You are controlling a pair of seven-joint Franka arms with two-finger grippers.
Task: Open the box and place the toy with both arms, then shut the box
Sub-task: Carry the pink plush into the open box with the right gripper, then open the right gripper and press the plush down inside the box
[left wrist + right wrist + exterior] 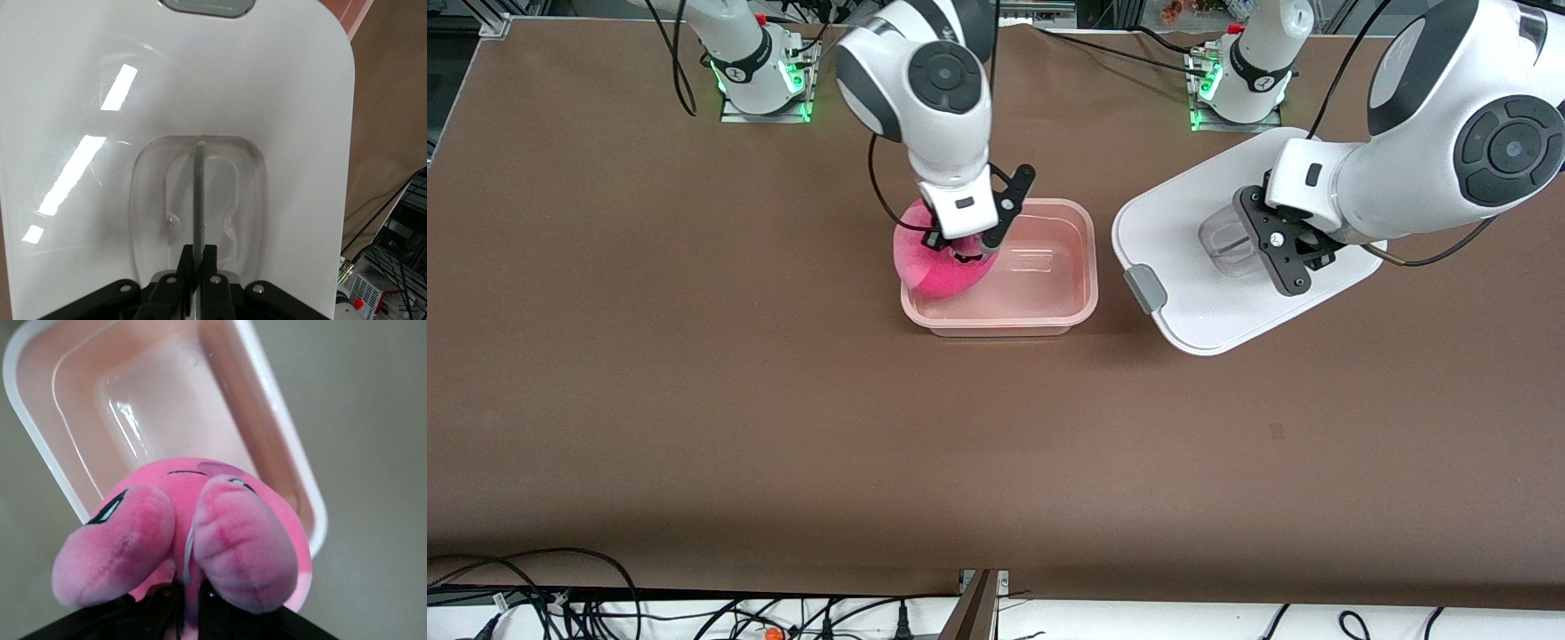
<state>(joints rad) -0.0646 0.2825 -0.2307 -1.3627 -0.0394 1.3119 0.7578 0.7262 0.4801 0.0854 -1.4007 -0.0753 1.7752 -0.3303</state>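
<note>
Right pincer (965, 253) pinching round hot-pink plush toy (938, 262) over translucent pink tub (1049, 302) rim; early release risks spill. Left pincer (1258, 244) clamping white lid (1192, 293) handle.

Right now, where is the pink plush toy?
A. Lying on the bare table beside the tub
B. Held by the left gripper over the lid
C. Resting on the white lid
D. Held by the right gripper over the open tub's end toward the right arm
D: the right gripper is shut on the pink plush toy over the rim of the open tub, while the left gripper grips the white lid by its clear handle.
</note>
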